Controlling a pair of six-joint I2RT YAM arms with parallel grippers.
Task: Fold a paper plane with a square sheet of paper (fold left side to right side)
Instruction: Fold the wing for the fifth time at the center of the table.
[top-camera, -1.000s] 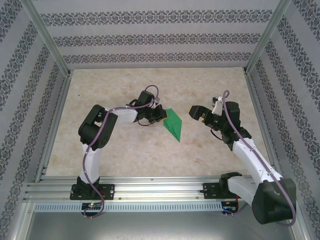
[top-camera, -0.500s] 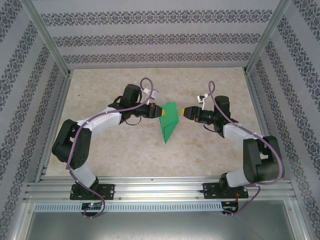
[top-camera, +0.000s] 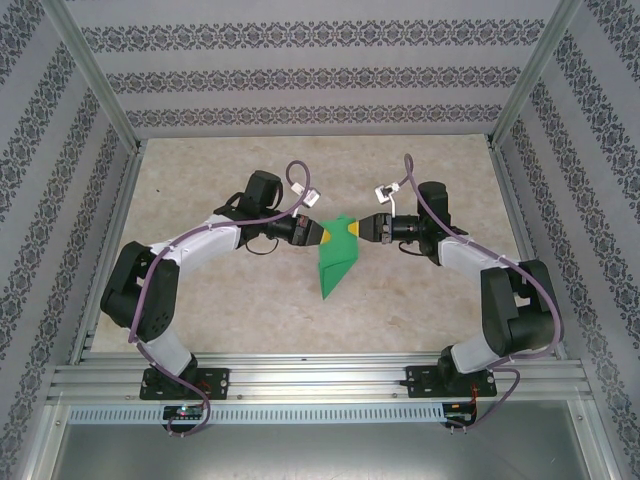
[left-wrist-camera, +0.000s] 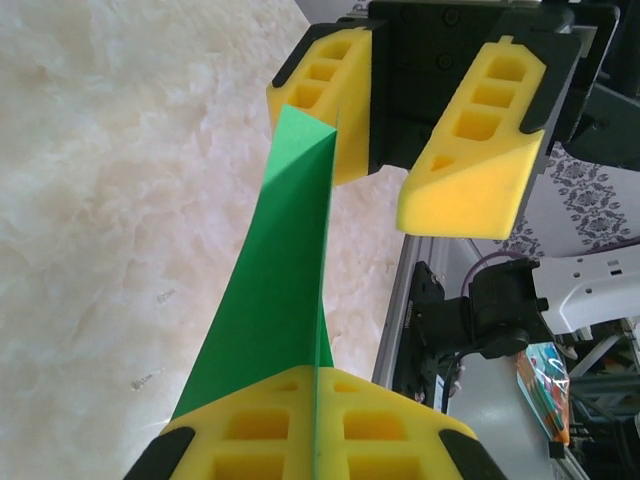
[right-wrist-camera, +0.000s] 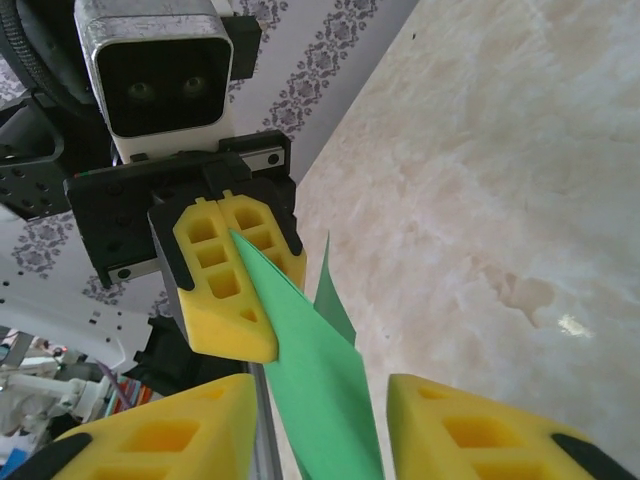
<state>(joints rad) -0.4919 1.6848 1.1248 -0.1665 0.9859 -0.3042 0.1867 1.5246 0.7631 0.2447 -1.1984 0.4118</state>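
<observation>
Both arms bend inward with wrists level, so the grippers meet tip to tip: the left gripper (top-camera: 312, 233) is pinched closed on the paper (top-camera: 334, 262), and the right gripper (top-camera: 358, 228) faces it with fingers apart.

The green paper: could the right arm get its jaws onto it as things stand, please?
Probably yes: the green paper hangs between the open jaws of the right arm with nothing in the way, while the left arm holds its other end in shut jaws.
</observation>
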